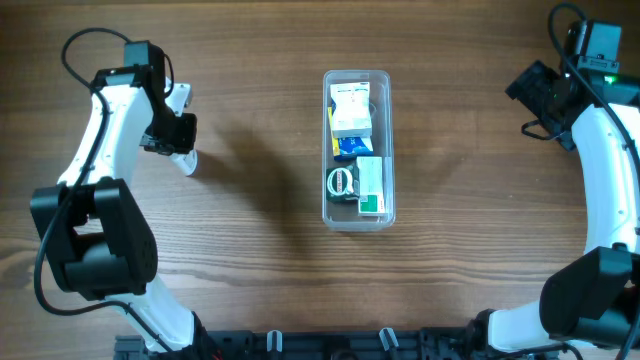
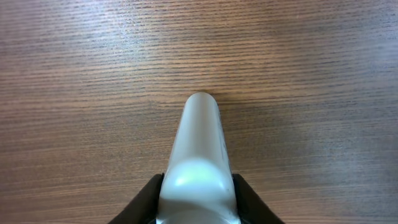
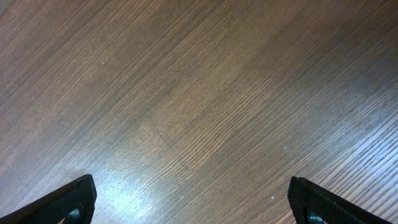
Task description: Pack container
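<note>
Clear container (image 1: 358, 74), packed full, dead centre on the wood table (image 1: 250, 250)
It's a long, narrow see-through tub with rounded corners. Inside are a white box (image 1: 351, 108), something blue (image 1: 350, 146) and a green-and-white box (image 1: 371, 186). The left gripper (image 2: 200, 106) has its fingers mostly closed and the right gripper (image 3: 196, 199) has its fingers spread wide. Both are well apart from the tub.
</note>
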Robot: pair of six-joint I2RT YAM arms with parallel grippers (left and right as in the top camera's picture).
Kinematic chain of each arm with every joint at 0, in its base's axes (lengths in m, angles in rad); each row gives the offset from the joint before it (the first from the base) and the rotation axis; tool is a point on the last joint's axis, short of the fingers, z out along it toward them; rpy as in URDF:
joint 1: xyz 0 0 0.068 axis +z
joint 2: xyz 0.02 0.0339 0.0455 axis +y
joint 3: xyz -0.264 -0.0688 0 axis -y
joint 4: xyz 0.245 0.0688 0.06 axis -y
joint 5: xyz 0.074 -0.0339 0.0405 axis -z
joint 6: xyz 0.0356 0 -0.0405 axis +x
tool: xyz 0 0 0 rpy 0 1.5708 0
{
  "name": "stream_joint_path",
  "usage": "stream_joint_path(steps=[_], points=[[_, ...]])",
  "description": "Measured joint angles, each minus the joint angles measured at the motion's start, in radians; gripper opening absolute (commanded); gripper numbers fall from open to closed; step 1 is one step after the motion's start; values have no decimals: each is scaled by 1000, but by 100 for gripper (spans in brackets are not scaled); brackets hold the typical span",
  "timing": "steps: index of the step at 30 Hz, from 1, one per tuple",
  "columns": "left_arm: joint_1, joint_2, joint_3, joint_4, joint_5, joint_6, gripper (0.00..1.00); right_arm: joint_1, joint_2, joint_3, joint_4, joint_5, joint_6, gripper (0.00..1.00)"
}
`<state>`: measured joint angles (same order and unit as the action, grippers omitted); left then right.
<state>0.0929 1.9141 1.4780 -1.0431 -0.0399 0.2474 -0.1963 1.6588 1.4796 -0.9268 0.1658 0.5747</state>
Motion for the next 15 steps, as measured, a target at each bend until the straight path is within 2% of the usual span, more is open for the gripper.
stream_joint_path(steps=[11,15], points=[[0,0,2,0,3,-48,22,0,0,0,0,0,0,100],[0,0,48,-17,82,-68,24,0,0,0,0,0,0,100]])
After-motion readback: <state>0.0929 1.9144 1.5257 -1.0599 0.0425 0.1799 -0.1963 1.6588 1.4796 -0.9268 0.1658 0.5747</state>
